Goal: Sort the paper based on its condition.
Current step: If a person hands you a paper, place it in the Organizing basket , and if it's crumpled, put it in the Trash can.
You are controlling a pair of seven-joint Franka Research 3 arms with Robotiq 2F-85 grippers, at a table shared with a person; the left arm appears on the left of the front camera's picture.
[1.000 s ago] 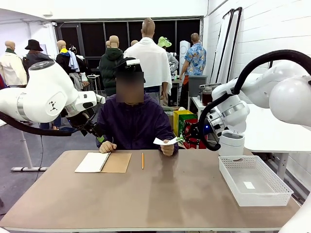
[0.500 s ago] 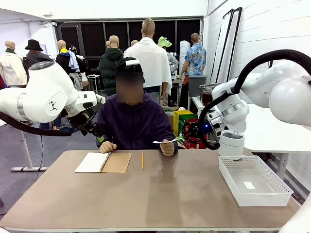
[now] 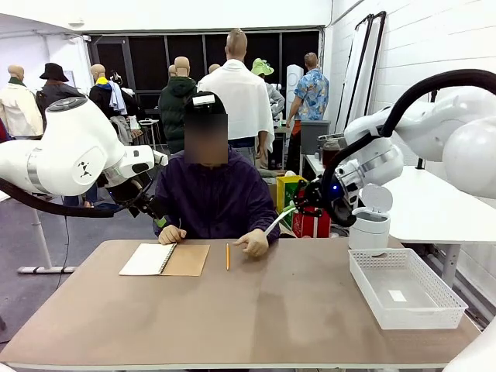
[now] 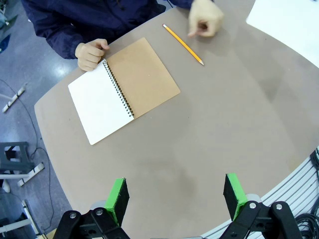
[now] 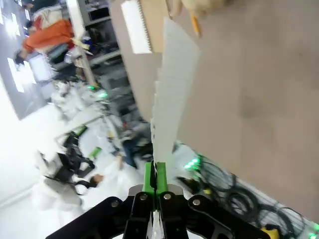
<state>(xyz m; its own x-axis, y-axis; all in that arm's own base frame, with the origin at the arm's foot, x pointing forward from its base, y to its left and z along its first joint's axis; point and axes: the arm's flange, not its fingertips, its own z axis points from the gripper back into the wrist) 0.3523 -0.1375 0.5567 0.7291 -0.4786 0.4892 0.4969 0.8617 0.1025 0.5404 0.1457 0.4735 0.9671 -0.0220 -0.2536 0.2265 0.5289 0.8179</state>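
Front view: the sheet (image 3: 277, 220) is held by the right gripper (image 3: 295, 207), at the tray's (image 3: 380, 252) ten o'clock. Left wrist view: the left gripper (image 4: 177, 196) is spread, empty. Right wrist view: the sheet (image 5: 172, 94), judged light, limp and crease-prone, is pinched by one edge.

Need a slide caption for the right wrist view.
Right gripper pinches a white sheet of paper edge-on above the table, notebook beyond.

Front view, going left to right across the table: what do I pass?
From the left: notebook → pencil → sheet of paper, held up above the table → white basket.
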